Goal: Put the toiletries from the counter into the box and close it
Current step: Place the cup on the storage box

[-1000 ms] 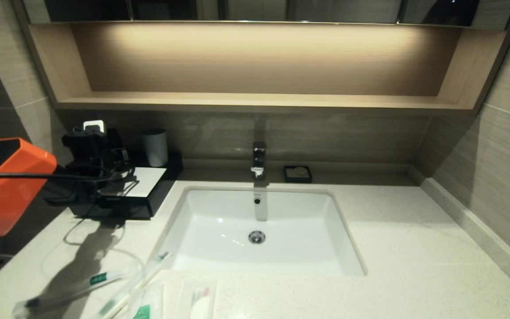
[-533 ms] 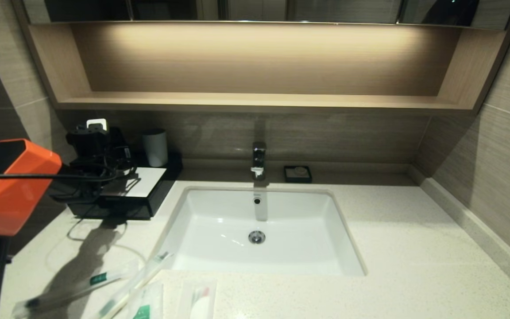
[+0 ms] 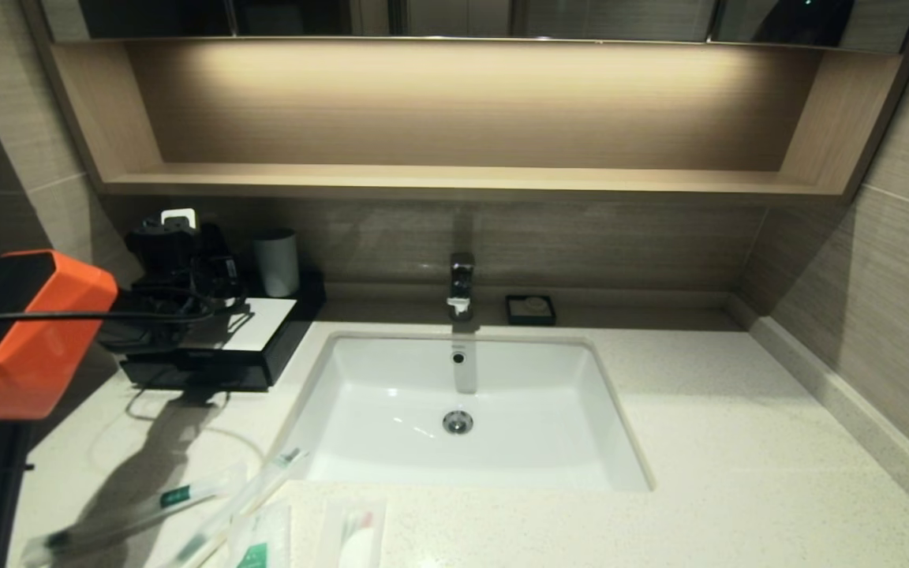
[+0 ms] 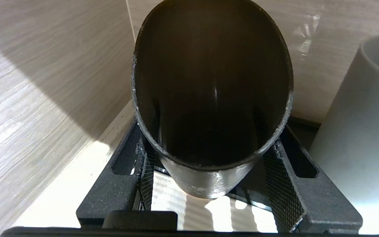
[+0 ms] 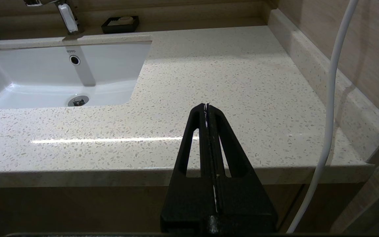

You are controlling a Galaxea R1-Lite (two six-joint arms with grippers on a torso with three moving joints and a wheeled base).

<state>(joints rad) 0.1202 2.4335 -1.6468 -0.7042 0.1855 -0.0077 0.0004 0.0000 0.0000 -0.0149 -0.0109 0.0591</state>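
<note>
My left gripper is at the back left over the black box with its white top panel. In the left wrist view the left gripper is shut on a black cup, one pad on each side of it, just above the white panel. The toiletries lie on the counter at the front left: two long toothbrush packets, a green-marked sachet and a packet with a white round piece. My right gripper is shut and empty over the counter's front right edge.
A white cup stands on the box's tray beside the black cup, and it also shows in the left wrist view. The white sink with its tap is in the middle. A small black soap dish sits behind it. A white cable hangs beside my right gripper.
My left arm has shifted a little to the right with the black cup in the gripper. The toiletries have not moved.
</note>
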